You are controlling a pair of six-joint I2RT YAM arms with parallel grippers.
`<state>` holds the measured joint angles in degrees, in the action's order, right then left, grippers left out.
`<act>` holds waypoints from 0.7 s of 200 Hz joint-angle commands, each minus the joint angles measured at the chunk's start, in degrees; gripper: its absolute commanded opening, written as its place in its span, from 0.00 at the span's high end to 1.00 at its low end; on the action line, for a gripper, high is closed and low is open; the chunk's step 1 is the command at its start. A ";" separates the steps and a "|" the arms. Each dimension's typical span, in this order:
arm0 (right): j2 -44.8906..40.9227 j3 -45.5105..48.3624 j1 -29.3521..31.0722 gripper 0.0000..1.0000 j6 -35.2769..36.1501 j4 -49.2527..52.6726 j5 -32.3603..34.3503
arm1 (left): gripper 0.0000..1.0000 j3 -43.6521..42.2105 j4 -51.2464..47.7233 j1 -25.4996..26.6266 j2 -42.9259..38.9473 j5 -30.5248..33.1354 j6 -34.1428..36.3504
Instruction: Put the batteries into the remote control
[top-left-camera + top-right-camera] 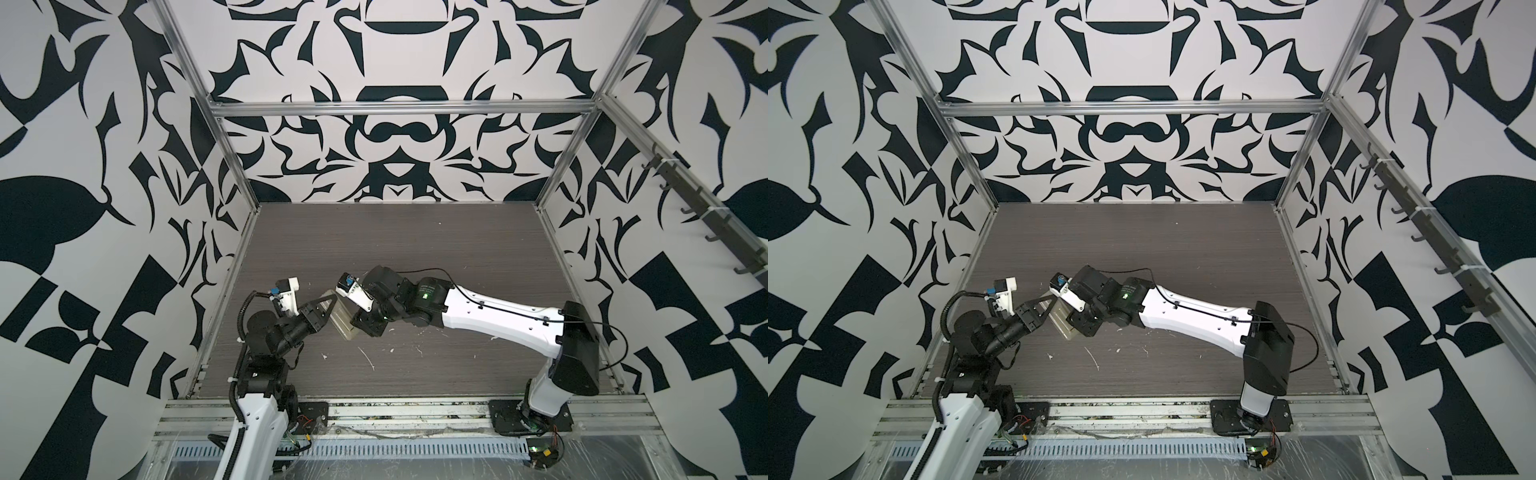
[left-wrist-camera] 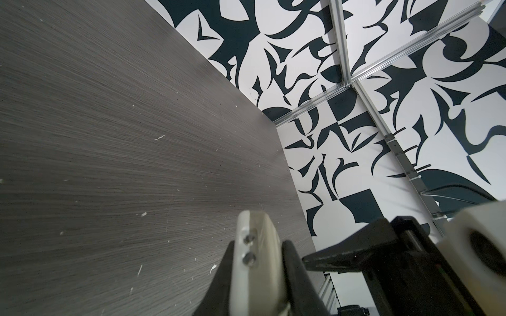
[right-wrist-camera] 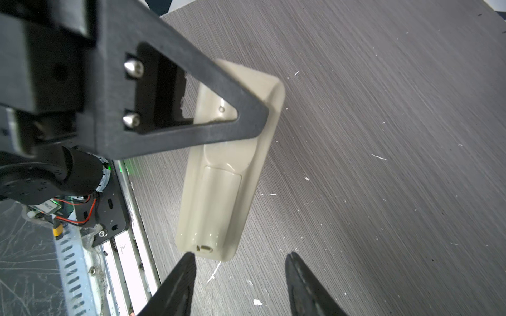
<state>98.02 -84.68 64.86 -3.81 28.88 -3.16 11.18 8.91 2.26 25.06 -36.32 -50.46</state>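
Note:
The remote control (image 1: 343,319) (image 1: 1064,321) is a slim white handset held off the dark table. My left gripper (image 1: 331,301) (image 1: 1051,303) (image 2: 258,245) is shut on one of its ends. In the right wrist view its plain back (image 3: 223,191) faces the camera, with a rectangular panel outline on it. My right gripper (image 3: 241,257) is open at the handset's free end. One fingertip (image 3: 190,258) stands right at that end's corner; I cannot tell if it touches. In both top views the right wrist hides these jaws. The batteries are out of view.
White flecks and scratches (image 1: 365,357) dot the grey wood table (image 1: 415,249). An aluminium rail (image 1: 415,409) runs along the front edge. Patterned walls close in the back and both sides. The left arm's base plate (image 3: 109,208) sits on the front rail.

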 commanded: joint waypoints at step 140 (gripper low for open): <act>0.94 1.47 -0.75 0.47 -2.40 -2.89 -1.82 | 1.00 0.56 3.35 0.08 -0.47 -1.81 -1.12</act>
<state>98.78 -83.18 64.47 -5.67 27.46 -4.14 11.18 9.65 2.26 25.08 -37.34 -51.18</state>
